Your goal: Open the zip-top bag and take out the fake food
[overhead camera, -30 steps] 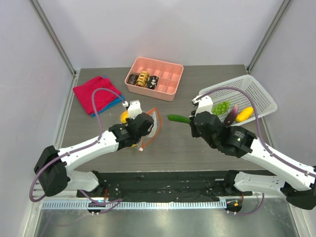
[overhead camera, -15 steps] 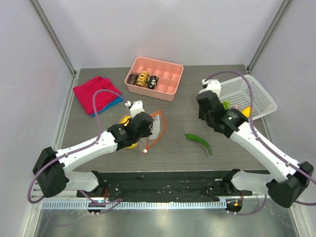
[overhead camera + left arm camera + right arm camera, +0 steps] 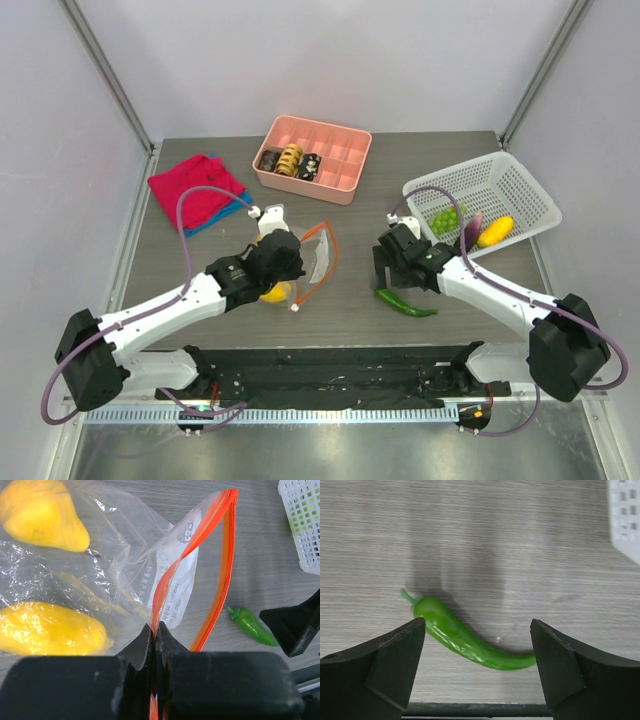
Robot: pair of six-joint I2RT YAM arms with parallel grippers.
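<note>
The green pepper (image 3: pixel 465 642), toward the desk's near edge, is best straddled mid-length by the wide-open, empty right gripper (image 3: pixel 477 630); the zip-top bag (image 3: pixel 165 585) is clamped in the left gripper (image 3: pixel 155 632).

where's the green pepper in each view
top external: pepper low, right of centre.
left wrist: pepper near the right edge, below the middle.
right wrist: pepper lower centre.
shared landmark: the white basket, upper right of the pepper in every view.
</note>
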